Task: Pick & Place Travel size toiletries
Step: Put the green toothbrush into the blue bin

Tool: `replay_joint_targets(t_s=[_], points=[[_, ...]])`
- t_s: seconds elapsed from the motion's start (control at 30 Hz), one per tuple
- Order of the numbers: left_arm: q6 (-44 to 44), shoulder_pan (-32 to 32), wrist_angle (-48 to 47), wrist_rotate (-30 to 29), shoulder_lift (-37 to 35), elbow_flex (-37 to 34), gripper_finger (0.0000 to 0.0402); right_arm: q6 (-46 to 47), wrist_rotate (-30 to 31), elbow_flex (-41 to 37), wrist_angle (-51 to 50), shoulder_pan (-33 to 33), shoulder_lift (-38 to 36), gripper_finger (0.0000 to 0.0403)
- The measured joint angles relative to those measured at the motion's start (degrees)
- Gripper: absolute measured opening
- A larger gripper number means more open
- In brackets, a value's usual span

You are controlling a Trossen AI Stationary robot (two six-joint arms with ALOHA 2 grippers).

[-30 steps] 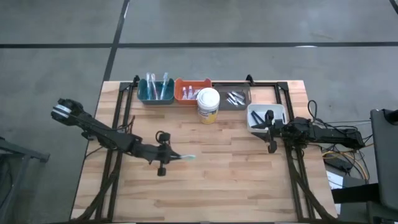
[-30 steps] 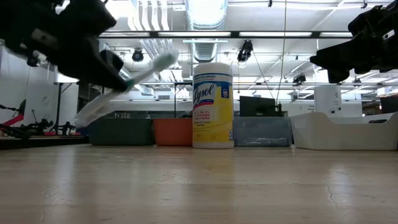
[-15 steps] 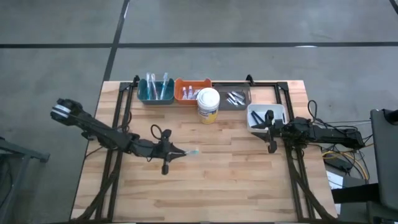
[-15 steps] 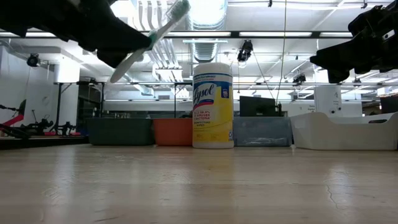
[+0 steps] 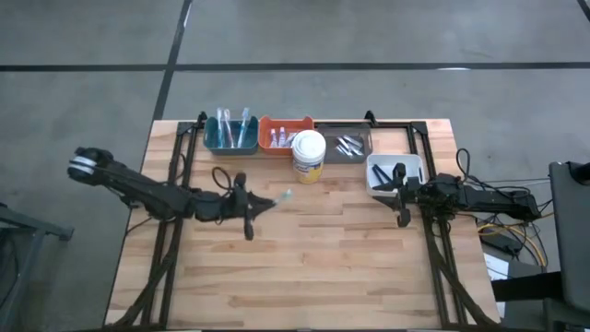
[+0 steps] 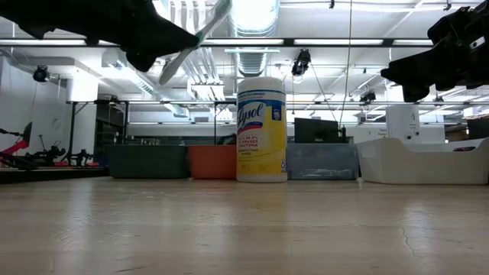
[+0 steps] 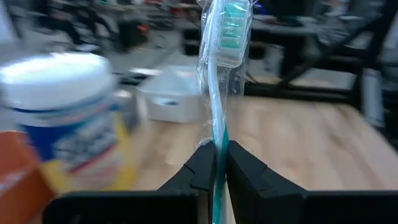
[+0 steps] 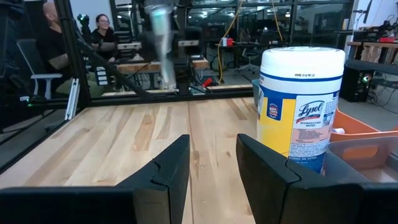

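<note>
My left gripper (image 5: 249,205) hovers over the table's left middle, shut on a teal toothbrush (image 7: 219,93) in a clear wrapper. The bristle head (image 5: 286,195) points toward the Lysol canister (image 5: 309,155). In the low view the toothbrush (image 6: 195,38) slants upward out of the gripper (image 6: 153,38). More toothbrushes stand in the teal bin (image 5: 230,136), and small tubes lie in the orange bin (image 5: 284,135) and the grey bin (image 5: 348,145). My right gripper (image 5: 400,195) waits open beside the white bin (image 5: 395,172), holding nothing. My left gripper pinches the wrapped toothbrush's handle (image 7: 215,152) between its two fingers (image 7: 200,167). It comes about level from the table's left, the fingers lying along the brush. The brush sticks out ahead of the fingertips, head end (image 7: 229,31) tilted upward, lifted clear of the table.
The four bins line the far edge, with the canister (image 6: 261,128) just in front of them. Black frame rails run along the table's left and right sides. The wooden top (image 5: 304,267) lies bare toward the near edge. People sit in the room beyond the table.
My left gripper has risen and gone toward the far edge and the canister, tipping up from a downward slant to about level. The toothbrush has gone with it, its head swinging upward and higher above the table.
</note>
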Motion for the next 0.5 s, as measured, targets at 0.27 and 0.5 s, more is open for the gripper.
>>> replay_joint_targets(t_s=[0.27,0.5], points=[[0.88,6.5,0.17,-7.91,-3.88,0.0,0.0028,0.0,0.0,0.0,0.0,0.02,0.0,0.013],[0.56,14.56,0.18,-8.21,-4.91,0.0,0.0028,0.02,0.0,0.0,0.0,0.02,0.0,0.013]])
